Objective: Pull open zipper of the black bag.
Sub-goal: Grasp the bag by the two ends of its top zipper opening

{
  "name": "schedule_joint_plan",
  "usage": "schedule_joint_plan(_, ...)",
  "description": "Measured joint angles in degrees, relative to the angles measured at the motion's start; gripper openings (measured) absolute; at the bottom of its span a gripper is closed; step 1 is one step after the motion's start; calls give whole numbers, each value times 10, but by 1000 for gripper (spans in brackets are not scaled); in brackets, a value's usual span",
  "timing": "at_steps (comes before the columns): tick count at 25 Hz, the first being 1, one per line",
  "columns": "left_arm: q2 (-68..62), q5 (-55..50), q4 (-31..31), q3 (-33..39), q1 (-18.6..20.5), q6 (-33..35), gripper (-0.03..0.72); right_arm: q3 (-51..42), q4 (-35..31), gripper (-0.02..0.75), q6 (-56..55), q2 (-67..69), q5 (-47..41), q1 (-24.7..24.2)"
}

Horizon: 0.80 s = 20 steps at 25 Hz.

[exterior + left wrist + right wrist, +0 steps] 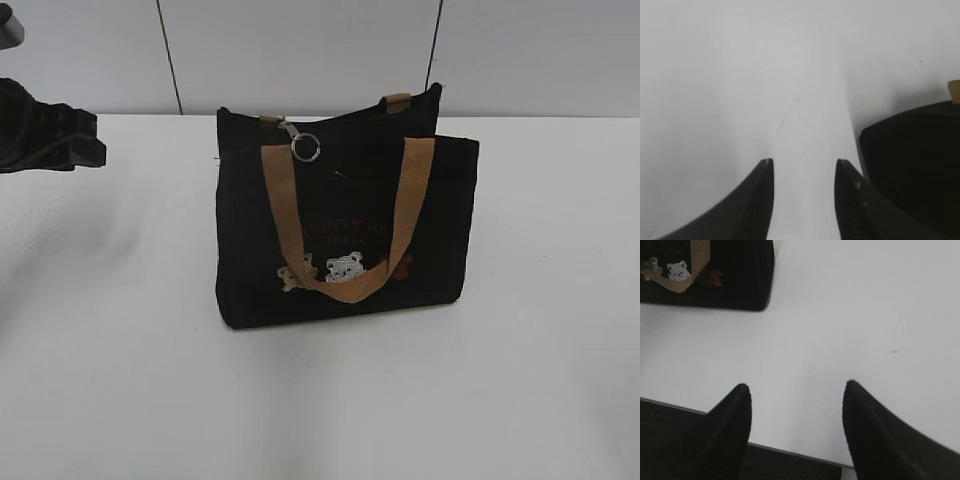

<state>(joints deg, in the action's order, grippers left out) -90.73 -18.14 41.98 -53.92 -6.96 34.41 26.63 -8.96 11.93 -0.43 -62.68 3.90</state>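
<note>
1. A small rectangular black fabric bag (345, 225) with tan webbing handles (285, 215) stands upright near the middle of a white table (120, 380), bear figures (345, 268) on its front.
2. The dark zipper (345, 118) runs along the bag's top edge; its silver clasp and round metal ring (306, 148) hang at the left end.
3. The left gripper (804, 167) hovers beside the bag, fingers (762, 200) parted, grasping nothing.
4. The right gripper (797, 390) hangs over bare table, well apart from the bag, fingers (865, 430) spread and empty.
</note>
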Motion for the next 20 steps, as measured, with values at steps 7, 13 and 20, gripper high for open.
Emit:
schedule_joint_plan(7,-58,-70,196,-12,11,269,293,0,0,441,0,0,0,0)
schedule_joint_plan(13,-98,-207,415,-12,40,590,286,0,0,441,0,0,0,0)
schedule_joint_plan(20,-142,-296,463,-12,74,779,290,0,0,441,0,0,0,0)
